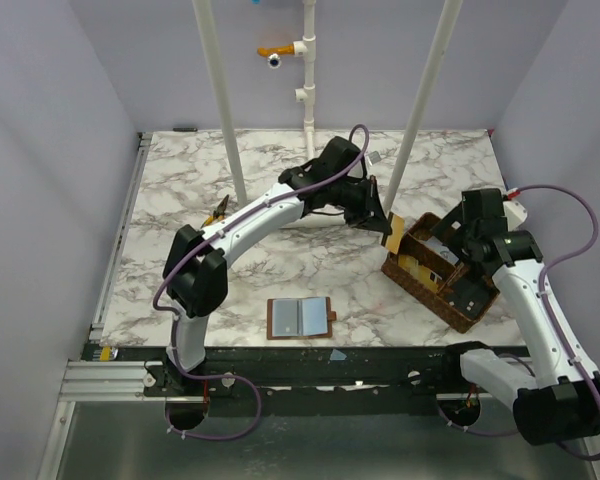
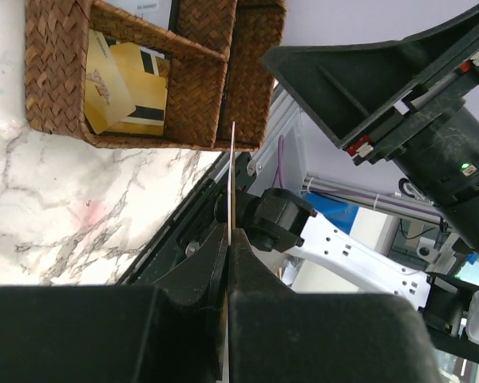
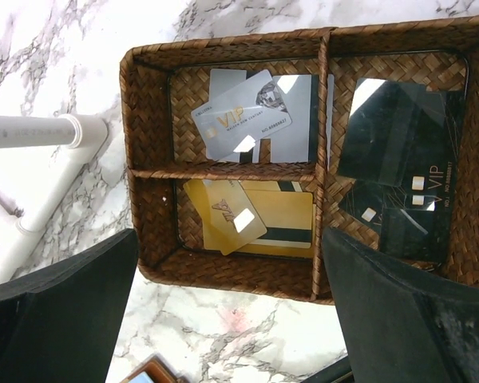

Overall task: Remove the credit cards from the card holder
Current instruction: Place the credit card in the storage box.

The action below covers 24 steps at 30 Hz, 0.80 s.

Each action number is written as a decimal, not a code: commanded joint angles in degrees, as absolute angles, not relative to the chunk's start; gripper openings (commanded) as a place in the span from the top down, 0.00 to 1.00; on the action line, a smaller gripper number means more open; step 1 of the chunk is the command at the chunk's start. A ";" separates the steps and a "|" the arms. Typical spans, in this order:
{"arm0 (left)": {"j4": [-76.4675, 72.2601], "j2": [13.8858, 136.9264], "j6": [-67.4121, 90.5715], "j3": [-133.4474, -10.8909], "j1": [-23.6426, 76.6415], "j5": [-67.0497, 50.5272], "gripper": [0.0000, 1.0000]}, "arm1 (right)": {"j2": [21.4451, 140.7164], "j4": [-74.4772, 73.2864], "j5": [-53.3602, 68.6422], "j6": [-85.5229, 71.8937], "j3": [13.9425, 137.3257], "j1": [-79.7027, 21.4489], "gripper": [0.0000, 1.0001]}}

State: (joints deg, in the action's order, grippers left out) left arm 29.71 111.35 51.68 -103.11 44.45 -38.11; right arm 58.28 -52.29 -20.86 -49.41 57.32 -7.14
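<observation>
The left fingers pinch a thin card edge-on just beside the basket; it could slip and miss. The right fingers, spread above the basket, crowd the drop.

light: bright, even; shadows: soft; glare: on dark cards; focus: near foreground soft
</observation>
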 commanded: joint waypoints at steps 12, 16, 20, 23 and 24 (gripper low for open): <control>28.23 116.52 65.80 -103.55 48.03 -30.23 1.00 | 58.12 -52.53 -14.60 -46.35 60.64 -5.71 0.00; 27.01 118.10 70.53 -103.72 48.66 -27.82 1.00 | 58.54 -52.61 -13.50 -45.70 61.68 -5.76 0.00; 28.12 121.41 73.46 -108.29 50.32 -26.34 1.00 | 57.39 -52.60 -13.43 -45.10 62.46 -5.71 0.00; 29.08 124.21 74.60 -111.51 51.68 -25.55 1.00 | 56.74 -52.93 -13.47 -44.46 63.41 -5.71 0.00; 29.40 124.86 74.87 -112.25 52.12 -25.41 1.00 | 56.59 -53.29 -13.51 -44.30 63.81 -5.71 0.00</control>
State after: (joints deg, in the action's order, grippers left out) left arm 28.47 121.51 70.48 -107.83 49.78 -28.45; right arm 58.04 -52.36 -14.59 -46.04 60.97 -5.98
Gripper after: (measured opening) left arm 0.012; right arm 0.998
